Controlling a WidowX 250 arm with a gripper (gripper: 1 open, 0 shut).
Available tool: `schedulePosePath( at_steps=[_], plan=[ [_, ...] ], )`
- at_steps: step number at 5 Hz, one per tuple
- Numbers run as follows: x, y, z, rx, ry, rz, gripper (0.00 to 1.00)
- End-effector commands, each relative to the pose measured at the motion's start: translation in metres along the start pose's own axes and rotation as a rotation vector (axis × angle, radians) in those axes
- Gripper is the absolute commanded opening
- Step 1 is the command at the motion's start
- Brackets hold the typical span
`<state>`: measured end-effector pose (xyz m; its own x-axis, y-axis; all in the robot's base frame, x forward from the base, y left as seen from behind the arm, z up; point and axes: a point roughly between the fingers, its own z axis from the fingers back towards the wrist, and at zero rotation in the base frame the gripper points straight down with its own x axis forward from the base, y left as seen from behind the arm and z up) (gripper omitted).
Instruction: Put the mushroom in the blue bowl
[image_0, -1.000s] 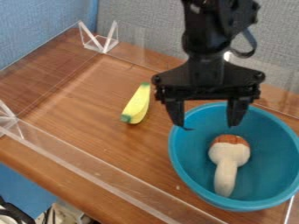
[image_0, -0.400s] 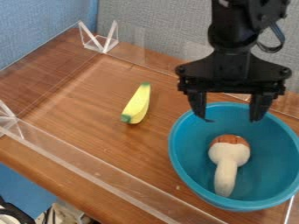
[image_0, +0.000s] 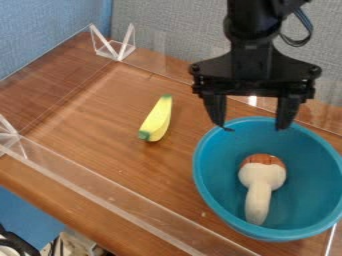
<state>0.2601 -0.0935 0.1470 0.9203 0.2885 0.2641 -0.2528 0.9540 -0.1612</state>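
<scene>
The mushroom (image_0: 261, 183), cream stem and brown-orange cap, lies inside the blue bowl (image_0: 211, 180) at the right of the table, stem toward the near rim. My black gripper (image_0: 251, 112) hangs open above the bowl's far rim, fingers spread wide and pointing down. Nothing is between its fingers, and it stands well clear of the mushroom.
A yellow-green banana toy (image_0: 156, 118) lies on the wooden table (image_0: 80, 90) left of the bowl. A low clear plastic wall (image_0: 107, 195) runs along the table's near and left edges, with a clear bracket (image_0: 114, 42) at the far corner.
The open gripper has risen a little and shifted right over the bowl's far side, with its wrist rolled slightly. The mushroom lies still in the bowl.
</scene>
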Motion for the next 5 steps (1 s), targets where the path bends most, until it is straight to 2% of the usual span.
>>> schedulePosePath(
  at_steps=[1, 2, 4, 5],
  plan=[
    [-0.006, -0.003, 0.019, -0.040, -0.040, -0.047, 1.00],
    [-0.022, -0.007, 0.020, -0.037, -0.016, -0.109, 1.00],
    [-0.022, -0.011, 0.021, -0.027, -0.011, -0.177, 1.00],
    [-0.020, -0.010, 0.022, -0.014, -0.016, -0.156, 1.00]
  ],
)
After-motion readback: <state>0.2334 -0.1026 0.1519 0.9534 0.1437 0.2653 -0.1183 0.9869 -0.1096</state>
